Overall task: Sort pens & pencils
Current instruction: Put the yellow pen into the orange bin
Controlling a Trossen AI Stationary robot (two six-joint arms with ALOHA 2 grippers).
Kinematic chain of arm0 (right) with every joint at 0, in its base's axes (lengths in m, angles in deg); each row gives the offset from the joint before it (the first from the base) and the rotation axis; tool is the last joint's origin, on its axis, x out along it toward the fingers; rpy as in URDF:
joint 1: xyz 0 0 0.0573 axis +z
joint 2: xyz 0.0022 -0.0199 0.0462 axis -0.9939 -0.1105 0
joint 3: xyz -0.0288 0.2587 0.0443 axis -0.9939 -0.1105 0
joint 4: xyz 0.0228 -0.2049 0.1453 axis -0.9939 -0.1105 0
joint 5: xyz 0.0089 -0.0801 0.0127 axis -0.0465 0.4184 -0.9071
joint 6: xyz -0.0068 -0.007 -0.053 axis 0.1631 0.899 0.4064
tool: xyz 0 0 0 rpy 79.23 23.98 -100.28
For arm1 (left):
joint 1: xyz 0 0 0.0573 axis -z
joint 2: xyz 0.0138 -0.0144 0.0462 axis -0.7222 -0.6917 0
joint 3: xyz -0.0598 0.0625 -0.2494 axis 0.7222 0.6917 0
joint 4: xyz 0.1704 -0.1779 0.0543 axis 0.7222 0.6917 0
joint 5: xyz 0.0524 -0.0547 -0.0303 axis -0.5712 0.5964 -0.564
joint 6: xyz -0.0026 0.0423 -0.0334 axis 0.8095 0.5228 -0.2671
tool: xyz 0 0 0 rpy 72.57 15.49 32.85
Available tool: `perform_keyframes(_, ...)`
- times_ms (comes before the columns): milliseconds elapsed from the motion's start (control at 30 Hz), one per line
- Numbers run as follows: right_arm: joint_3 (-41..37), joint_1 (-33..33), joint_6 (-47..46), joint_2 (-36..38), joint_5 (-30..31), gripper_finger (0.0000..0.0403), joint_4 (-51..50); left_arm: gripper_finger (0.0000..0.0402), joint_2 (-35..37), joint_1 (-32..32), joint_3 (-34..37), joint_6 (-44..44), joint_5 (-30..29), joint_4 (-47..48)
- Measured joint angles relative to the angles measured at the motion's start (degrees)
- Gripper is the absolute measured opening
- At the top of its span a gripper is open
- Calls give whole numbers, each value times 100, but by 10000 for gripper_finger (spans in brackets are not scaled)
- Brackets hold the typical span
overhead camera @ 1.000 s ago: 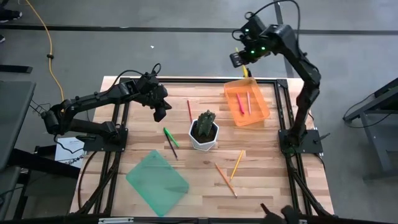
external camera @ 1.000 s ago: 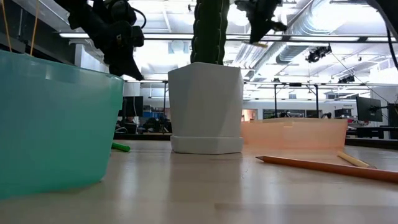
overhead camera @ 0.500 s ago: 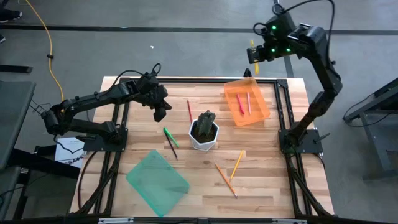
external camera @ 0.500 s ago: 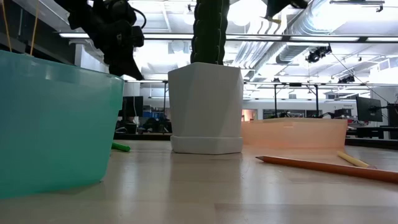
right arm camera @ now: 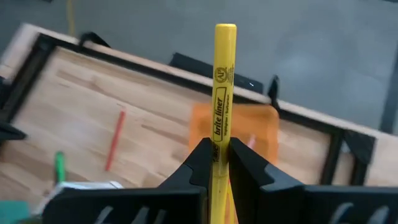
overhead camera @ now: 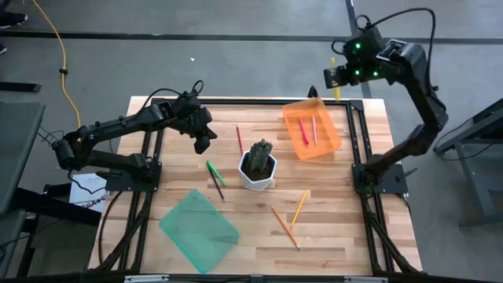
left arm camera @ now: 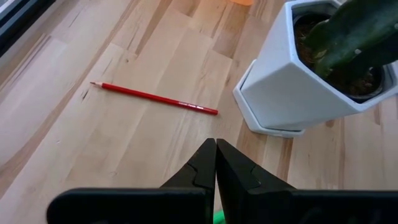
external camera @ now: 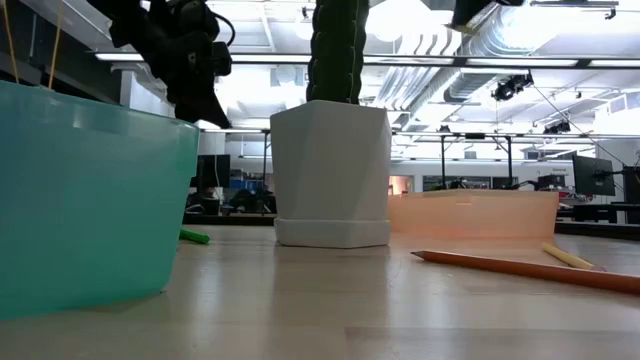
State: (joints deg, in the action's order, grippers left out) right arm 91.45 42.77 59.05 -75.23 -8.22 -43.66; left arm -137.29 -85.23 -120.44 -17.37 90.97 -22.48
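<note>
High view. The right end effector (overhead camera: 336, 76) is raised beyond the far edge of the counter (overhead camera: 338, 236), its fingers closed on the yellow pen (overhead camera: 335, 81). Just on its near side lies the orange tray (overhead camera: 331, 146), which contains a pink-red pen (overhead camera: 302, 131) and a thin red stick (overhead camera: 314, 130). The left end effector (overhead camera: 203, 144) hangs over the counter with its fingers pressed together and nothing between them. Just beside it, toward the middle of the counter, lies the red pencil (overhead camera: 239, 140); past that stands the white cactus pot (overhead camera: 258, 174). The green pen (overhead camera: 215, 172) and the dark pencil (overhead camera: 216, 187) lie near the left end effector on the front side, and the green tray (overhead camera: 199, 229) sits farther toward the front edge. The orange pencil (overhead camera: 285, 227) and the yellow-orange pencil (overhead camera: 299, 207) lie in front of the pot, well apart from both end effectors.

Low view. The left end effector (external camera: 205, 105) hangs above the counter, between the green tray (external camera: 90, 190) and the pot (external camera: 332, 172). The green pen (external camera: 194, 237) shows below it, the orange pencil (external camera: 525, 269) at the front.

Left wrist view. The fingers (left arm camera: 202, 168) meet with no gap. The red pencil (left arm camera: 153, 98) lies ahead of them on the counter, its end near the base of the pot (left arm camera: 298, 93).

Right wrist view. The fingers (right arm camera: 200, 165) clamp the yellow pen (right arm camera: 222, 93), which stands out past them; the orange tray (right arm camera: 258, 127) lies beyond.
</note>
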Motion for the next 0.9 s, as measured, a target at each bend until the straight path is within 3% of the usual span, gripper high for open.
perform_keyframes(500, -3747, 4, -406, 1217, -470, 18, 1950, 1, 0, 1, 0, -133, 67, 1)
perform_keyframes(900, -5706, -46, -418, 1258, -824, 18, 3353, 1, 0, 1, 0, -143, 74, 2)
